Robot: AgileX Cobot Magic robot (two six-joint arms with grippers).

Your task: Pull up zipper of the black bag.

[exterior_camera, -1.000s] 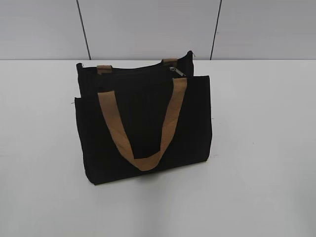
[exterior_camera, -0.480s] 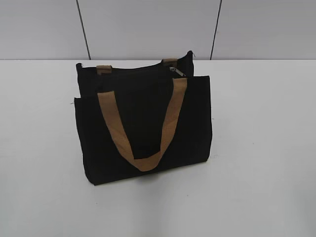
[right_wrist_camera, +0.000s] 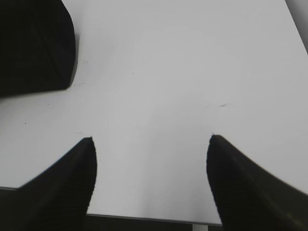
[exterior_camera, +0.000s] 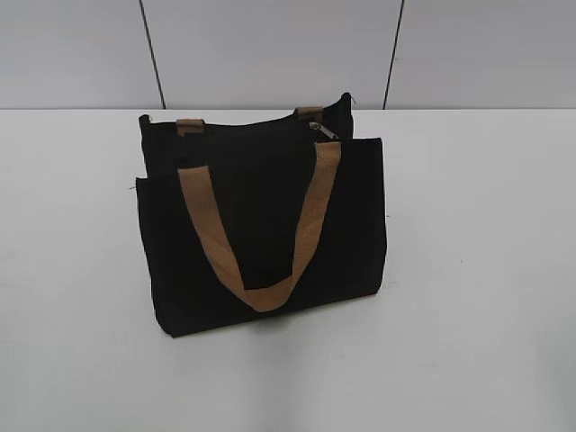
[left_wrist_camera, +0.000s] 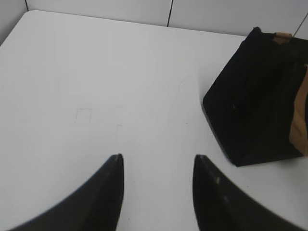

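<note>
The black bag stands upright in the middle of the white table, with a tan strap handle hanging down its front. The small silver zipper sits on the top track near the bag's right end. Neither gripper shows in the exterior view. In the left wrist view my left gripper is open and empty over bare table, with the bag off to its upper right. In the right wrist view my right gripper is open and empty, with the bag at the upper left.
The white table stretches around the bag on all sides. A grey panelled wall rises behind it. The table's front edge shows just below my right gripper.
</note>
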